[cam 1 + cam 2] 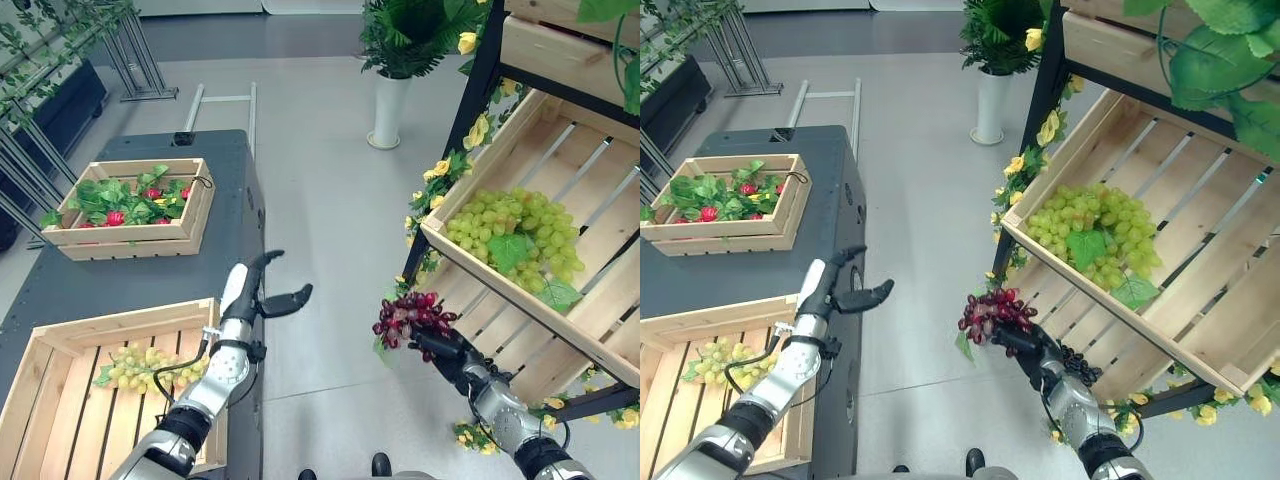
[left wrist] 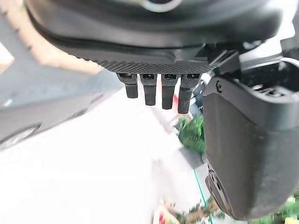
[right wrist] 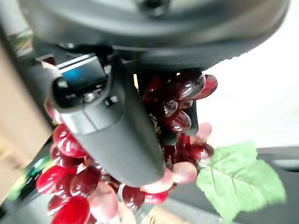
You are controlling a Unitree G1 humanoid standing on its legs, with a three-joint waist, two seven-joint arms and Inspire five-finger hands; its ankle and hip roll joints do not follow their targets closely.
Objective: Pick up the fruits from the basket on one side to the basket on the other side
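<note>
- grey floor separates the dark worktop from the slanted shelf crate.
- right hand, fingers clenched round the red grape bunch, holds it mid-gap.
- left hand hangs slack and empty; near crate lies leftward.

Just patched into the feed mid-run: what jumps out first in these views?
The right hand, shut on a dark red grape bunch, holds it in the air in front of the slanted wooden shelf crate piled with green grapes. The left hand hangs open and empty by the slatted wooden crate on the dark table, where a small green grape bunch lies.
</note>
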